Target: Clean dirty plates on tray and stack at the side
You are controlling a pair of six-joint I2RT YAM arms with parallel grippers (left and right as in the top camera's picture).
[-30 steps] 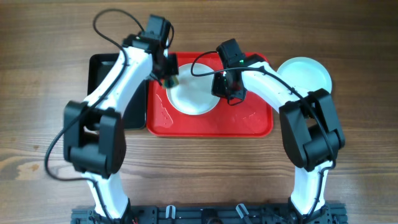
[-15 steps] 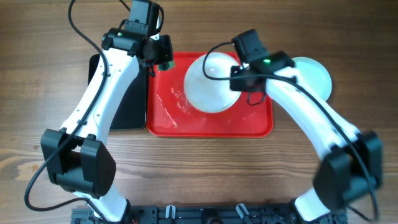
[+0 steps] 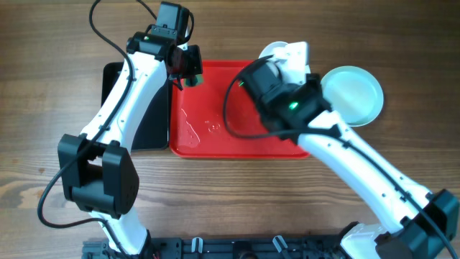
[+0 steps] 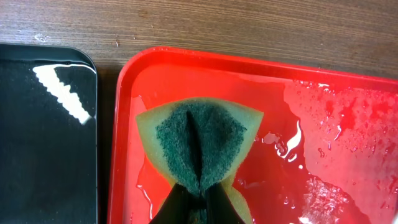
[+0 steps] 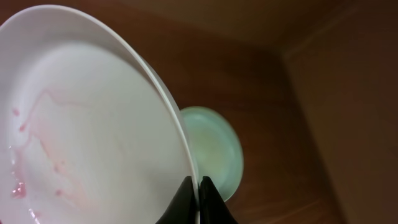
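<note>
We see the right gripper [image 5: 200, 186] pinching the rim of one white plate [image 5: 93, 137]. The plate is held up and tilted, with faint pink streaks on it, near the mint plate [image 3: 353, 93] lying beside the red tray [image 3: 215, 137]. We count one mint disc and cannot tell if a second lies beneath. The left gripper [image 4: 199, 198] clamps one folded sponge [image 4: 199, 137] over the tray's corner, next to one black tray [image 4: 43, 155]. We judge the white plate stiff, light, wet-slick and breakable; the rim hold suits it.
</note>
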